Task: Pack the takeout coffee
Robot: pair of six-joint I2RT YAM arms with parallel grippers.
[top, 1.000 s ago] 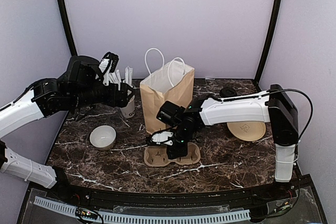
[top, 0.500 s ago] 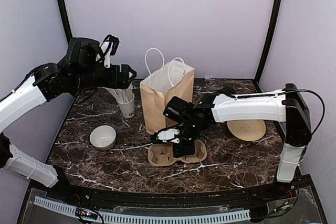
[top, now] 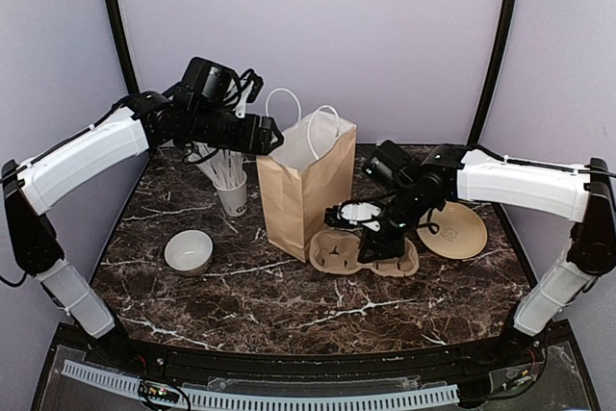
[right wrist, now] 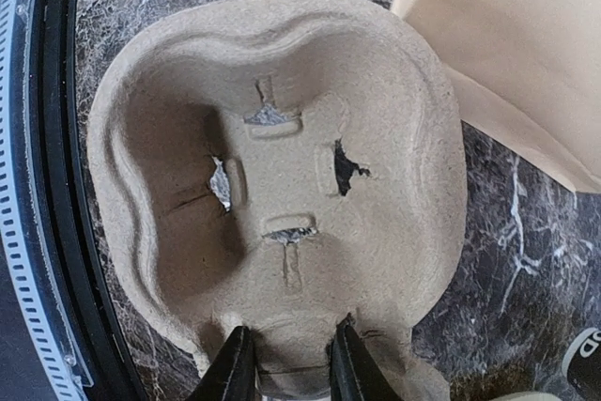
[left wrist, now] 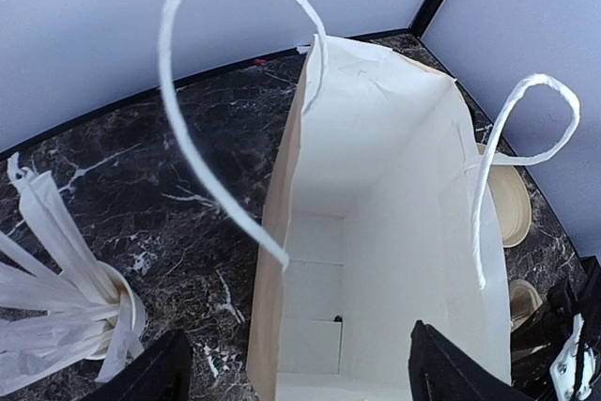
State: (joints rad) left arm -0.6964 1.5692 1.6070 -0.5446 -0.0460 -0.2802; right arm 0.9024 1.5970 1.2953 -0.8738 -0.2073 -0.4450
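Right hand (right wrist: 289,365) pinches pulp cup carrier (right wrist: 282,166) rim, surface (top: 192,305) centre, probably to reposition it. Left hand (left wrist: 296,377) spread above paper bag (left wrist: 376,223) mouth, likely steadying.

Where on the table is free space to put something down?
The front strip of the table is bare, between the white bowl and the cup carrier. Right of the paper bag it is crowded: carrier, right arm, tan plate.
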